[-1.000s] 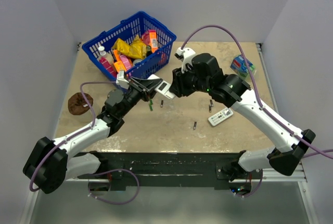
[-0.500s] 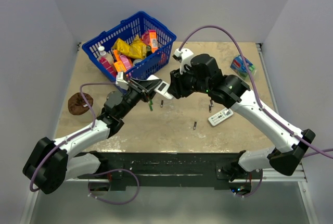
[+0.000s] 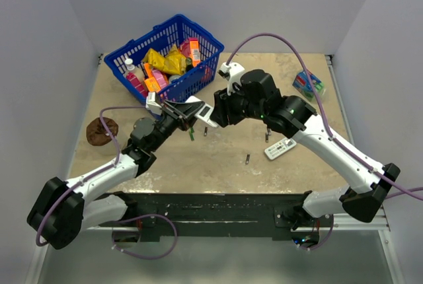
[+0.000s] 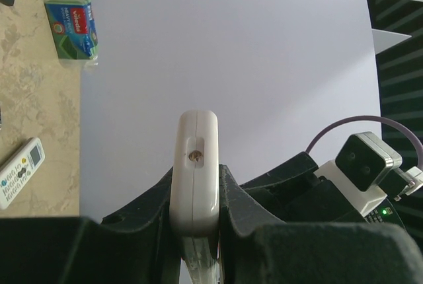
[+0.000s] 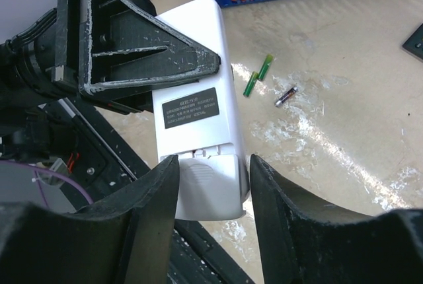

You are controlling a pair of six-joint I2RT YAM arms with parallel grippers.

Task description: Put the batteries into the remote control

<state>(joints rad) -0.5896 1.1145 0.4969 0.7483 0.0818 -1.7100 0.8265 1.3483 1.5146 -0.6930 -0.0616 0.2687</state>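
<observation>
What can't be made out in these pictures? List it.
- Remote, button face: right wrist view shows only its back, left wrist view only its end.
- Battery compartment: right wrist view, its cover hides it.
- Label print: right wrist view, too small.
- Whether the right gripper presses the remote: top view, its arm hides it; wrist view unclear.

Hemmed in at the remote control (image 3: 199, 108): left gripper (image 3: 180, 113) clamped on one end, right gripper (image 3: 217, 107) straddling the other. Blocked just behind it by blue basket (image 3: 198, 80). Batteries (image 3: 205, 131) scattered on table below it, white remote with grey buttons (image 3: 280, 147) further right. Passable over bare tabletop in front of it.
</observation>
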